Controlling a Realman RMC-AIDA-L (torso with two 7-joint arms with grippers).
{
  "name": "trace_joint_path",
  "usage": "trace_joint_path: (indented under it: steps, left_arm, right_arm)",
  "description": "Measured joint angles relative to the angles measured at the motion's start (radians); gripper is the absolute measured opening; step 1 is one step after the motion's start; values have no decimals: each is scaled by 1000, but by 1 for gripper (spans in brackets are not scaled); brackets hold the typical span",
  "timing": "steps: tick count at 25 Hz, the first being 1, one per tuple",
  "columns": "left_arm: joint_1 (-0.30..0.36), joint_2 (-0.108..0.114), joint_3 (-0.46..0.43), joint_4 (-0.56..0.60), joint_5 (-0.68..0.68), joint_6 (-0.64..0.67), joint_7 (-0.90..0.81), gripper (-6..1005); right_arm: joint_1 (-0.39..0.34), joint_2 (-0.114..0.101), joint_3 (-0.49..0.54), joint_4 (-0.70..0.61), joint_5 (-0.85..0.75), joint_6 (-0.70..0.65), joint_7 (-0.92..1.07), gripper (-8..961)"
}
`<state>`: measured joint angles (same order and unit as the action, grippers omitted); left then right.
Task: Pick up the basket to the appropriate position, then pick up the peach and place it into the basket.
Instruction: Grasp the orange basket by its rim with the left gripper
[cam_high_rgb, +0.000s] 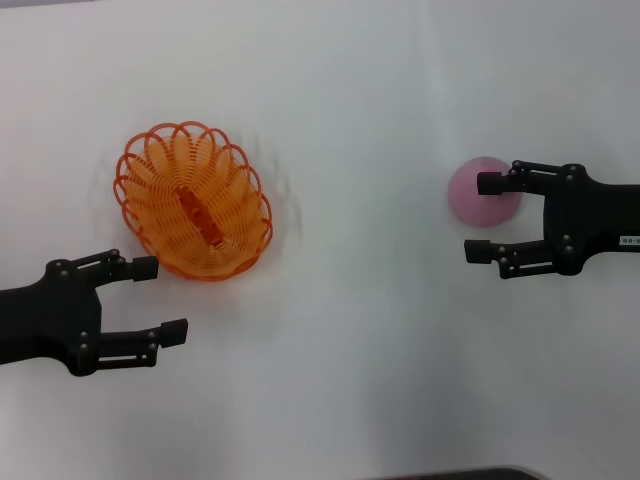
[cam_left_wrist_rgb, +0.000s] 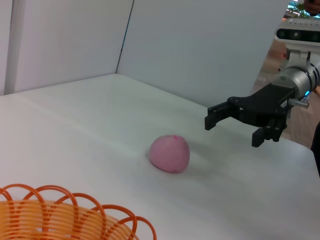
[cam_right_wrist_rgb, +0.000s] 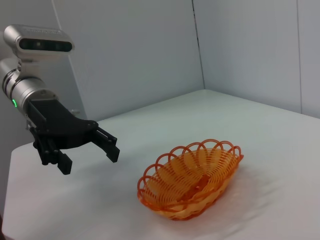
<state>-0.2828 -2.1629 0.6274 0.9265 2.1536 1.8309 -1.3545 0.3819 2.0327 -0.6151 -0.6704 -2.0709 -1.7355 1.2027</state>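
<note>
Surface: white tabletop (cam_high_rgb: 380, 380), matte and smooth, with a dark edge strip at 6 o'clock in the head view.
Room: pale grey wall panels (cam_right_wrist_rgb: 135, 50) behind the table, meeting at vertical seams (seen from both wrist views).
Basket (cam_high_rgb: 194, 200): oval, orange, built of thin looping strands with a scalloped rim; resting on the table at about 10 o'clock from the head view's centre, an elongated orange item inside.
Peach (cam_high_rgb: 482, 191): round, soft pink, dull-skinned, small darker spot on top; sitting on the table at about 2 o'clock, well apart from the basket.
Left gripper (cam_high_rgb: 160, 300): black, angular, fingers spread apart and holding nothing; just at 7 o'clock of the basket, upper fingertip near its rim.
Right gripper (cam_high_rgb: 481, 216): black, fingers spread wide, gripping nothing; upper finger overlapping the peach's 3 o'clock side (contact unclear).
</note>
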Motion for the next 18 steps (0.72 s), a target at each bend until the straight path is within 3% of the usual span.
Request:
trace_joint_path:
  steps: [18]
  left_arm:
    - [-3,0,2,-4,0,0,0,880]
  right_arm:
    - [0,1,2,0,0,1,0,946]
